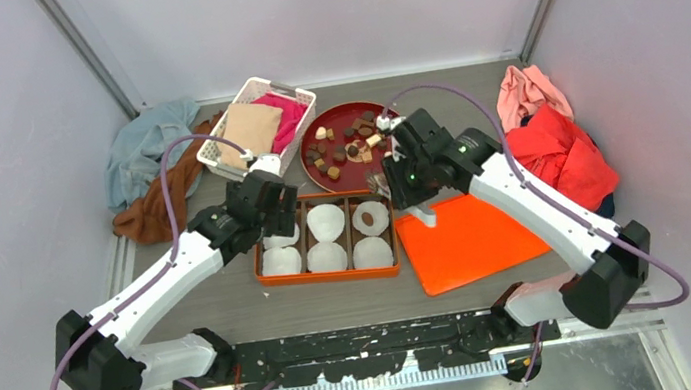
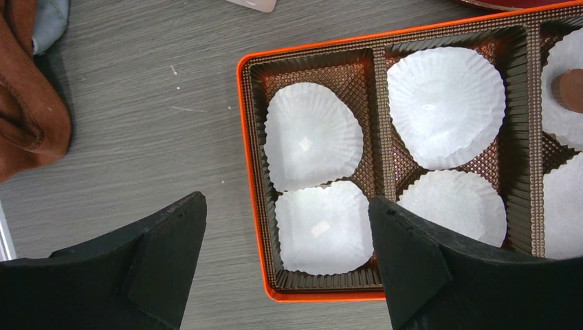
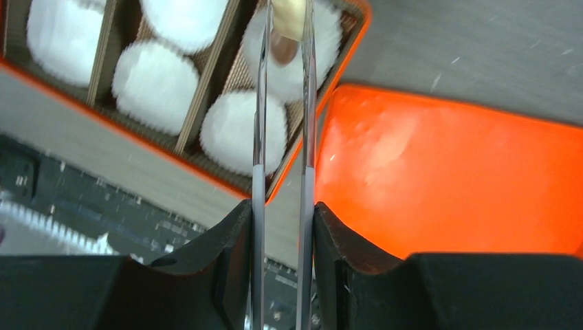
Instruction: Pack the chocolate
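Cream chocolate (image 3: 289, 17) between clear tongs (image 3: 259, 124)

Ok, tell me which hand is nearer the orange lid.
Right. The right hand, gripping tongs, hangs over the gap between the orange lid and the box; the left hand hovers over the box's opposite end.

You see a grey wood-grain table (image 1: 335, 302). At centre lies an orange box (image 1: 332, 277), an orange lid (image 1: 468, 239) flat beside it on the right. Above sit a dark red plate (image 1: 312, 124) and a white basket (image 1: 212, 155). A blue cloth (image 1: 138, 147) and a brown cloth (image 1: 148, 216) are heaped at left, a pink cloth (image 1: 529, 90) and a red cloth (image 1: 558, 152) at right.
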`<state>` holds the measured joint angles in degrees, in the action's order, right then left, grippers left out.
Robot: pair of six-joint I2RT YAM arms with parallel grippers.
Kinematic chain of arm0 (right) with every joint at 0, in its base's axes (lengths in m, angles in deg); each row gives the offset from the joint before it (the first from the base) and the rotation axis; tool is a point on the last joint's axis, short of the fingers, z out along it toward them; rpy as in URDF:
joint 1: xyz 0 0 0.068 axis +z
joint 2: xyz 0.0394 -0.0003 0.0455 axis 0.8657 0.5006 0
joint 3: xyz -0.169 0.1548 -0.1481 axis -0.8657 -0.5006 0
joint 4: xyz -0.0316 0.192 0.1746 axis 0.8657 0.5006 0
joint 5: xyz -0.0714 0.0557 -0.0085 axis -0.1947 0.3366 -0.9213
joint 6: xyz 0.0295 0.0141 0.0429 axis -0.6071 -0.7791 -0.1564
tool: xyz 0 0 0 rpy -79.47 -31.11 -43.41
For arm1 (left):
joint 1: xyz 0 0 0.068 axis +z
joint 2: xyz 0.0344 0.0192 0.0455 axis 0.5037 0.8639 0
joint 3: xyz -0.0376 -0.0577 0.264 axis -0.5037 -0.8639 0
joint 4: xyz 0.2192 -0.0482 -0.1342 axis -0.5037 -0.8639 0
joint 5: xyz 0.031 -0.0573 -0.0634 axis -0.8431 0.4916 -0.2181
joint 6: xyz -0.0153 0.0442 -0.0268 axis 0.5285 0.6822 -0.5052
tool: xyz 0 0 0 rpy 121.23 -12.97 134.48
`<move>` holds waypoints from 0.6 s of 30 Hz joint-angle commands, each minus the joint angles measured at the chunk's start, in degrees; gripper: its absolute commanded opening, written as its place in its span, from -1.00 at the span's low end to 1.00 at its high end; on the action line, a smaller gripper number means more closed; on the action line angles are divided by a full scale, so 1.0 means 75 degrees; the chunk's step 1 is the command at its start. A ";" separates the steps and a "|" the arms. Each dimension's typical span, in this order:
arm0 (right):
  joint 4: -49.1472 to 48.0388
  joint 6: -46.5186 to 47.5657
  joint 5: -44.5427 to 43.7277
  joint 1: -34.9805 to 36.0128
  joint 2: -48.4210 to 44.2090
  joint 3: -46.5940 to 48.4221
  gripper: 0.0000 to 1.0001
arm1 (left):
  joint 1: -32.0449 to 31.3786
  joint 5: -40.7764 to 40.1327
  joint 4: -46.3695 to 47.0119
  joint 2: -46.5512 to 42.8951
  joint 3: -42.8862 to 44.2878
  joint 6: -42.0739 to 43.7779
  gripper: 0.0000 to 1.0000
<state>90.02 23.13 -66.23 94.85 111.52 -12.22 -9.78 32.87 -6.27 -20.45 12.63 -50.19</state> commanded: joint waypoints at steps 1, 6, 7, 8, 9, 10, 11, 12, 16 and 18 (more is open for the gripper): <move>0.0782 -0.0255 0.0920 0.0538 -0.0547 -0.0261 -0.59 | -0.0024 -0.0230 0.0148 -0.0099 0.0255 0.0028 0.76; 0.0940 -0.0628 0.0945 0.1226 -0.0613 -0.0710 -0.59 | -0.0019 -0.0266 0.0127 -0.0140 0.0233 -0.0001 0.76; 0.0884 -0.0685 0.0944 0.1293 -0.0613 -0.0798 -0.59 | -0.0020 -0.0266 0.0127 -0.0137 0.0232 0.0005 0.76; 0.0777 -0.0737 0.0913 0.1329 -0.0623 -0.0892 -0.58 | -0.0018 -0.0266 0.0126 -0.0140 0.0231 -0.0001 0.76; 0.0689 -0.0768 0.0868 0.1345 -0.0618 -0.0953 -0.58 | -0.0018 -0.0250 0.0121 -0.0140 0.0242 0.0000 0.76; 0.0598 -0.0810 0.0753 0.1356 -0.0594 -0.1002 -0.58 | -0.0018 -0.0244 0.0116 -0.0140 0.0253 -0.0001 0.77; 0.0512 -0.0831 0.0655 0.1353 -0.0571 -0.1050 -0.57 | -0.0021 -0.0232 0.0104 -0.0146 0.0263 -0.0007 0.76; 0.0439 -0.0832 0.0605 0.1358 -0.0536 -0.1097 -0.57 | -0.0018 -0.0221 0.0098 -0.0160 0.0257 -0.0018 0.76; 0.0319 -0.0853 0.0644 0.1359 -0.0361 -0.1358 -0.56 | -0.0019 -0.0184 0.0092 -0.0231 0.0192 -0.0036 0.76; 0.0217 -0.0859 0.0755 0.1359 -0.0327 -0.1525 -0.54 | -0.0020 -0.0193 0.0103 -0.0245 0.0156 -0.0034 0.76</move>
<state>94.72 17.47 -61.31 104.91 108.61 -22.27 -9.78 32.69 -6.47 -20.56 12.63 -50.25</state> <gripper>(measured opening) 0.394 0.882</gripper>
